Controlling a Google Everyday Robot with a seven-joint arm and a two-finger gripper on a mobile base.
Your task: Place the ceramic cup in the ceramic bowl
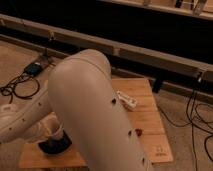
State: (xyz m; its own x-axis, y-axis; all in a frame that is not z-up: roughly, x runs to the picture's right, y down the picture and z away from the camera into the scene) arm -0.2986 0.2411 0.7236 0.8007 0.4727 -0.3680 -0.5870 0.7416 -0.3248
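1. Filling most of the camera view is the robot's large cream arm (pixel 95 115), which runs from the lower left up to a rounded elbow and down to the lower right.
2. The gripper (pixel 52 131) is found at the lower left, low over the wooden worktop (pixel 145 107), right above the ceramic bowl (pixel 54 146).
3. The jaws are largely hidden by the arm and wrist, so whether they are open or closed cannot be told.
4. A pale rounded shape, possibly the ceramic cup, is seen at the gripper, but it cannot be identified with certainty.
5. The ceramic bowl is seen as a dark shallow form on the worktop's front left part, directly beneath the gripper and partly covered by it.
6. A small white object (pixel 126 101) lies on the worktop to the right of the arm, well apart from the bowl.
7. Black cables (pixel 20 90) lie on the floor at the left.
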